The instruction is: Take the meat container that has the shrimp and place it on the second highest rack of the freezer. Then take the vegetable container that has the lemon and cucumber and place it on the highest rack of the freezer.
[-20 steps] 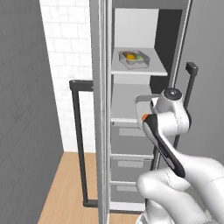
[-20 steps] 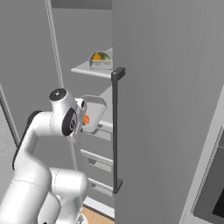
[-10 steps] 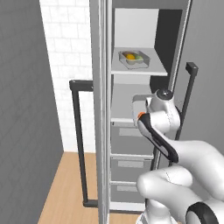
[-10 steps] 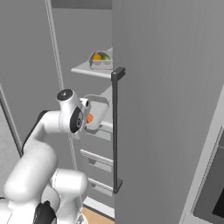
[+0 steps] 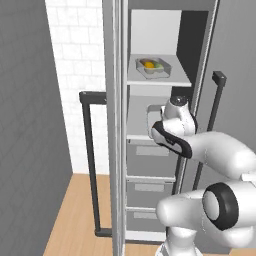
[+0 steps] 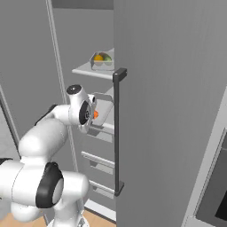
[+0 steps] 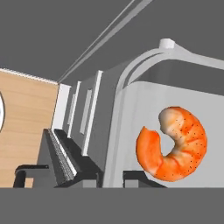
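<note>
Orange shrimp (image 7: 173, 144) sits curled in our pale grey meat container (image 7: 144, 109), and the gripper (image 7: 109, 175) is pinching its rim. We're holding it at the freezer's second highest rack (image 5: 137, 117), so we reckon we're mid-placing. Next it needs setting flat and letting go. The vegetable container (image 5: 152, 66) already sits on the highest rack (image 5: 175, 80).

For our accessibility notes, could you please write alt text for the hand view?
An orange shrimp lies in a grey meat container, whose rim sits between the gripper fingertips. Freezer drawers and wooden floor show to the left.
</note>
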### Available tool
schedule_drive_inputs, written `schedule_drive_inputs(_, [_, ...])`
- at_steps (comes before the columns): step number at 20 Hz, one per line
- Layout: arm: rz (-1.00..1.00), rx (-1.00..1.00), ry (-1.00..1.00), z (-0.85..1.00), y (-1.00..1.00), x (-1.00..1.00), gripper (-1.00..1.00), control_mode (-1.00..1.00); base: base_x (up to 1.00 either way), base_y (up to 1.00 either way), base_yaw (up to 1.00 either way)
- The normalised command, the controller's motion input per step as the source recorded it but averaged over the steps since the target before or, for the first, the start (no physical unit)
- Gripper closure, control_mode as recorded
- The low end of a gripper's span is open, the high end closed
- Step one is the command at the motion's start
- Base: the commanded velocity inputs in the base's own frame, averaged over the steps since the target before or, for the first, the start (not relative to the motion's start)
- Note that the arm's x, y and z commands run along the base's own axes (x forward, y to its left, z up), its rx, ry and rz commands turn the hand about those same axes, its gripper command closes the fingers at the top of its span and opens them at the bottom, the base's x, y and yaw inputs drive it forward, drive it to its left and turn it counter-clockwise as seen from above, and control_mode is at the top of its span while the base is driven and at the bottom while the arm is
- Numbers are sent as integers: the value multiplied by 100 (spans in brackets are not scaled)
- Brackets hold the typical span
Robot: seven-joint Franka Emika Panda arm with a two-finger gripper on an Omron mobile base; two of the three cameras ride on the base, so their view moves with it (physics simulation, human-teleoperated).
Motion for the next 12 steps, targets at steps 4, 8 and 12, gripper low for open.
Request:
schedule_drive_inputs(4, [-1, 0, 0, -25, -1, 46, 100, -100, 0, 0, 0])
schedule_drive_inputs(8, [-2, 0, 0, -28, 0, 40, 100, -100, 0, 0, 0])
schedule_drive_inputs(12, [-2, 0, 0, -23, -6, 47, 100, -100, 0, 0, 0])
